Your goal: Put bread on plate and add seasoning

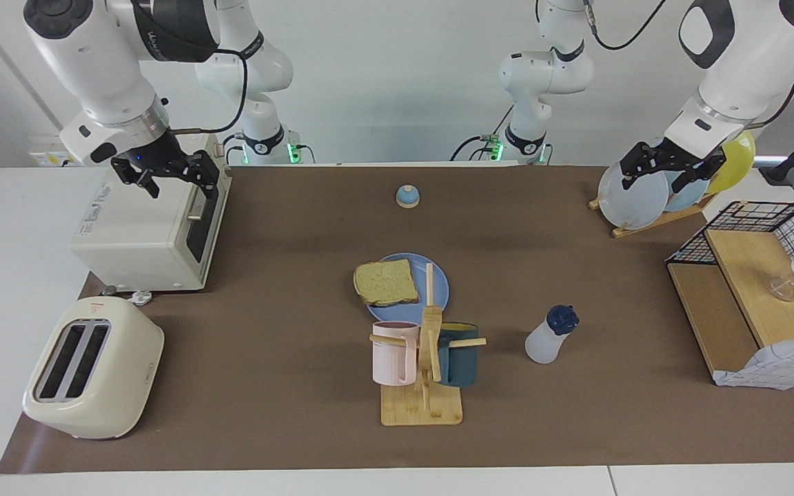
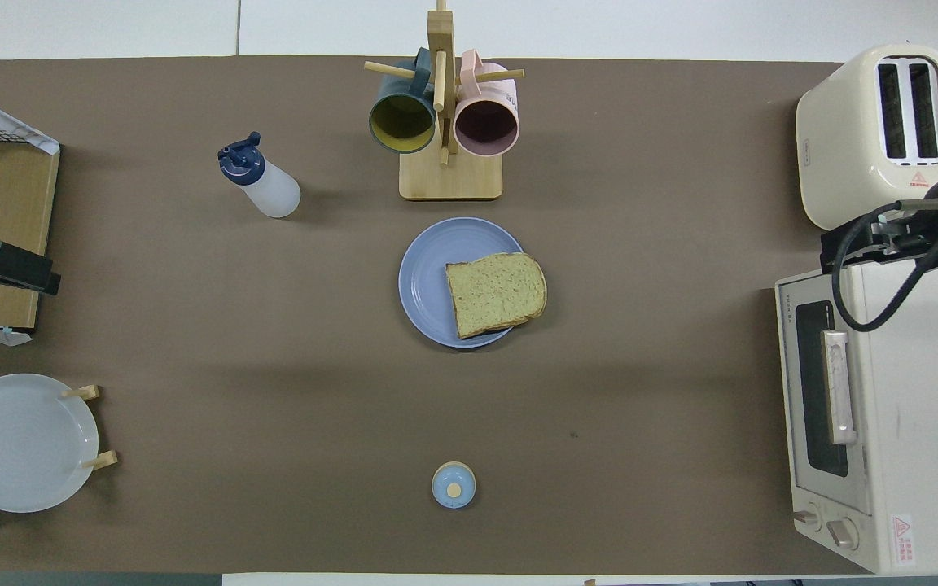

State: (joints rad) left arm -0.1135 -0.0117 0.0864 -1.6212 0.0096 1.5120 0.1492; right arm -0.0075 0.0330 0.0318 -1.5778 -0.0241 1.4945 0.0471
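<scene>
The bread (image 2: 496, 293) lies flat on the blue plate (image 2: 428, 281) in the middle of the table. It sits on the half of the plate toward the right arm's end, and one corner hangs over the rim. Its edges are turned slightly askew to the table's edges.

The squeeze bottle (image 2: 261, 181) stands upright on the mat, with its dark cap on top. It is farther from the robots than the plate and well apart from it. A wooden mug stand (image 2: 449, 167) is just beside the plate, farther from the robots. A dark teal mug (image 2: 400, 118) and a pink mug (image 2: 486, 120) hang on its pegs. A small bell (image 2: 453, 485) sits near the robots, in line with the plate.

The left gripper (image 1: 669, 169) hangs with fingers apart near the plate rack (image 1: 652, 219), which holds pale plates upright. The right gripper (image 1: 163, 176) waits over the toaster oven (image 1: 149, 227), fingers apart and holding nothing. A toaster (image 1: 90, 368) stands on the same end, farther from the robots.
</scene>
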